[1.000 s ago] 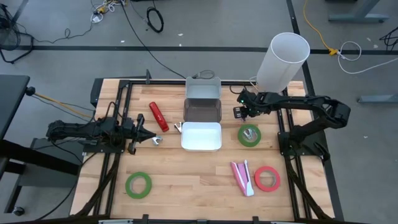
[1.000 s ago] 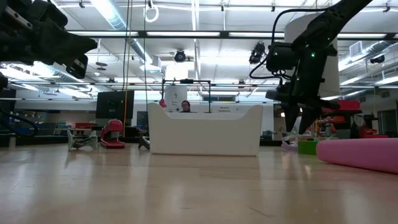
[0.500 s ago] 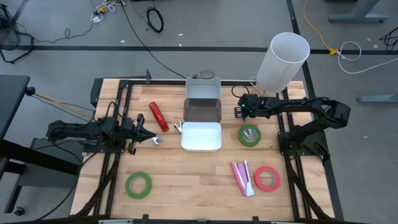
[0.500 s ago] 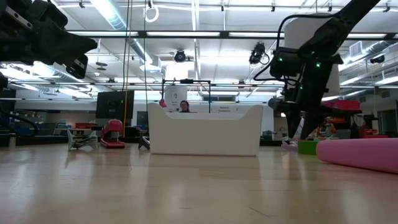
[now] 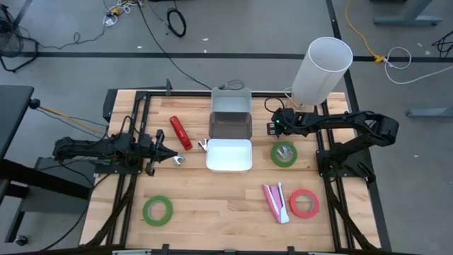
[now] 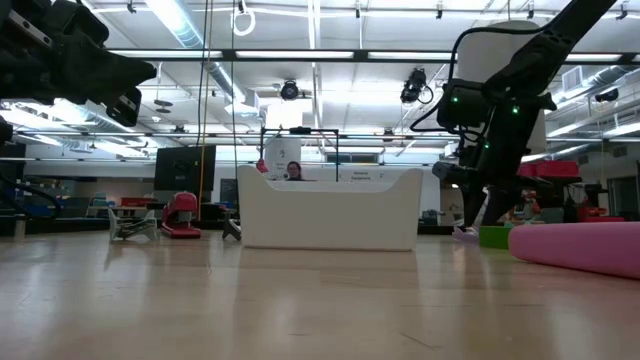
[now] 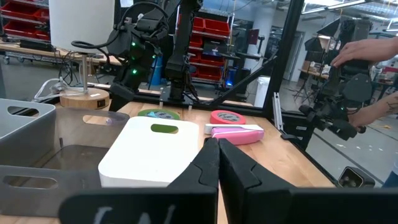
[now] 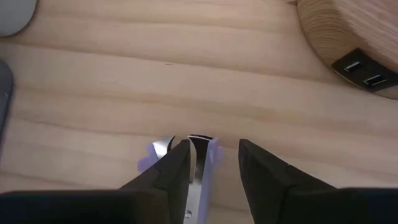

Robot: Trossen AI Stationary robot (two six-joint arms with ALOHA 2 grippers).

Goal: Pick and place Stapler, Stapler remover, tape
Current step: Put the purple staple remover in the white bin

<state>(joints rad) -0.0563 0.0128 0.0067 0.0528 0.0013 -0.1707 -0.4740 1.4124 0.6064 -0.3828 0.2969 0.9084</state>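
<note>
A red stapler [image 5: 180, 132] and two silver staple removers [image 5: 178, 161] [image 5: 203, 145] lie left of the white tray [image 5: 228, 166]. A pink stapler [image 5: 276, 202], a red tape [image 5: 304, 203] and two green tapes [image 5: 284, 154] [image 5: 158, 210] lie on the table. My right gripper [image 5: 276, 127] is open and points down between the grey bin [image 5: 231, 117] and the lamp. A lilac and silver staple remover [image 8: 186, 147] shows at its fingertips in the right wrist view. My left gripper [image 5: 161, 154] is shut and waits at the left, next to one staple remover. My right gripper stands over the lilac staple remover, fingers pointing down. One finger [image 8: 177, 165] stands in front of the remover's middle, and bare wood shows between the remover and the other finger [image 8: 261, 168]. I cannot tell whether a finger touches it.
A tall white lamp [image 5: 322, 69] on a round wooden base [image 8: 348, 37] stands right behind my right gripper. The grey bin's corner [image 8: 12, 12] is close on its other side. A person's hands [image 7: 367, 53] hold a device beyond the table's right side.
My right gripper has moved a little toward the table's near edge and slightly down, staying between the grey bin and the lamp.
</note>
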